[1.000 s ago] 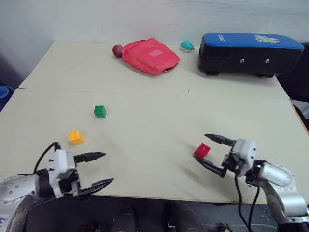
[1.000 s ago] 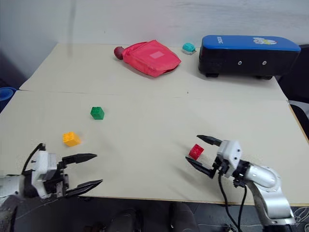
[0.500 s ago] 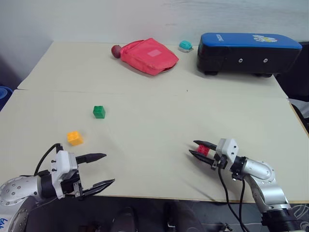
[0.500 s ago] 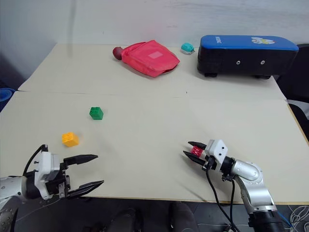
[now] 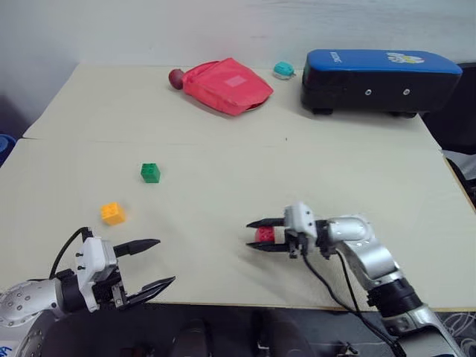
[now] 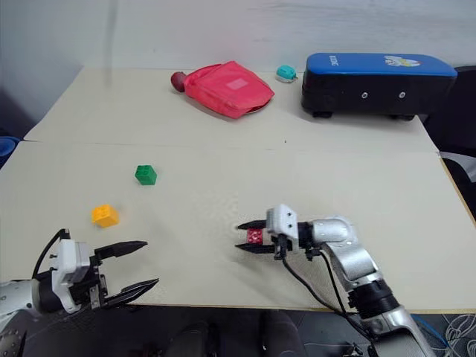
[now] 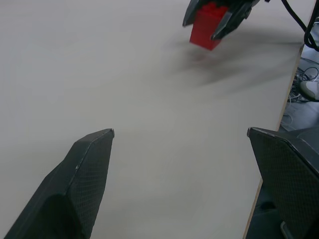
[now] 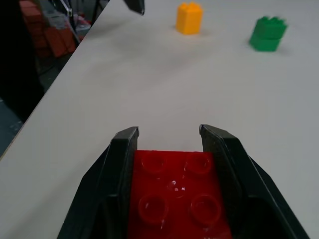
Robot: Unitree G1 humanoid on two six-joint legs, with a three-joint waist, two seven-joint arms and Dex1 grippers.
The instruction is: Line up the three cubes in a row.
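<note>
The red cube point(image 5: 265, 236), studs showing, is sitting clamped between the right gripper's point(image 5: 256, 234) narrow fingers, near the table's point(image 5: 223, 149) front edge. The green cube point(image 5: 150, 172) and yellow-orange cube point(image 5: 113, 213) are lying apart at the left, open board between. The left gripper point(image 5: 152, 262) is hanging spread wide, holding nothing, at the front edge.

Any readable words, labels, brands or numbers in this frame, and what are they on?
White lettering on the blue lid of the black case, near its left end: too small and blurred to read.
Colourful sticker or logo on the same lid, toward its right end: shapes visible, no legible text.
Pale square patch on the red pouch: no legible text.
Red cube, green cube, yellow-orange cube: no markings visible.
</note>
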